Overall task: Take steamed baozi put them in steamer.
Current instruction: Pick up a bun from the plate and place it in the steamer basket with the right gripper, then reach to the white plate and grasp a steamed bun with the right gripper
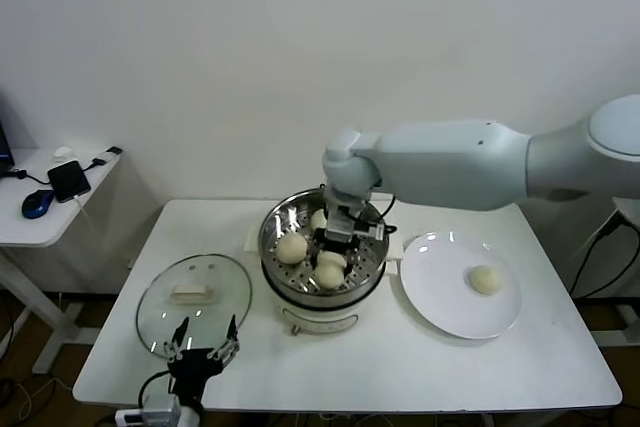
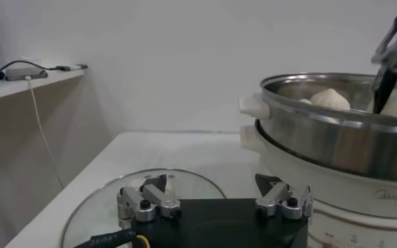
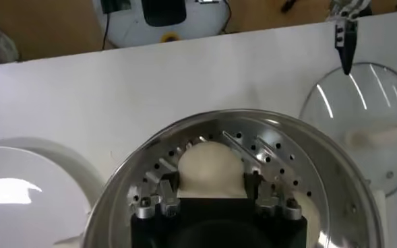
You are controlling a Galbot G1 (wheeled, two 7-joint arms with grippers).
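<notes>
Nearest, at the table's (image 1: pixel 400 367) front left edge, the left gripper (image 1: pixel 203 349) is parked with fingers apart, beside the glass lid (image 1: pixel 194 292). Behind it, at the table's middle, the steamer (image 1: pixel 322 247) is seen with three buns inside. One bun (image 3: pixel 209 168) is clamped between the right gripper's (image 1: pixel 338 234) fingers, just above the perforated tray. Toward the right edge, one more bun (image 1: pixel 486 279) lies on the white plate (image 1: pixel 450 292).

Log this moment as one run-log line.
right gripper: shut on baozi, over steamer tray | left gripper: open, parked by glass lid | in steamer: several baozi | on plate: one bun
</notes>
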